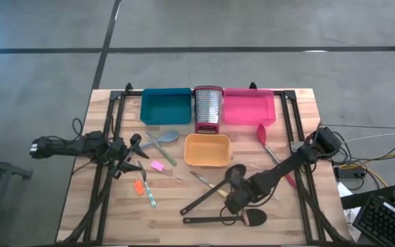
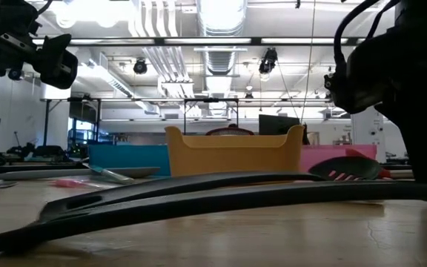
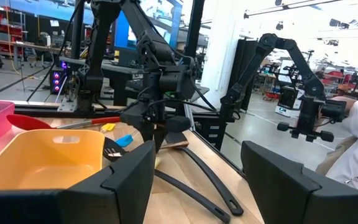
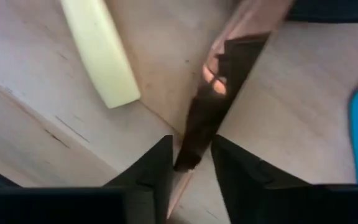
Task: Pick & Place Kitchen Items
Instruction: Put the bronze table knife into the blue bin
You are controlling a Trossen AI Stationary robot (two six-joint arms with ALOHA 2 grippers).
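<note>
Wrist view alone shows right hand (image 4: 190,163) closing on a thin copper-coloured tool (image 4: 219,99); left hand (image 1: 130,156) gapes.

Near me, a black slotted spatula (image 1: 236,173) and a black spoon (image 1: 225,219) are lying flat on the surface, their handles close together. A red spatula (image 1: 262,134) is resting beside the pink tray. A grey spoon (image 1: 168,138), a small pink piece (image 1: 158,165) and an orange piece (image 1: 138,186) are lying scattered on the left side.
</note>
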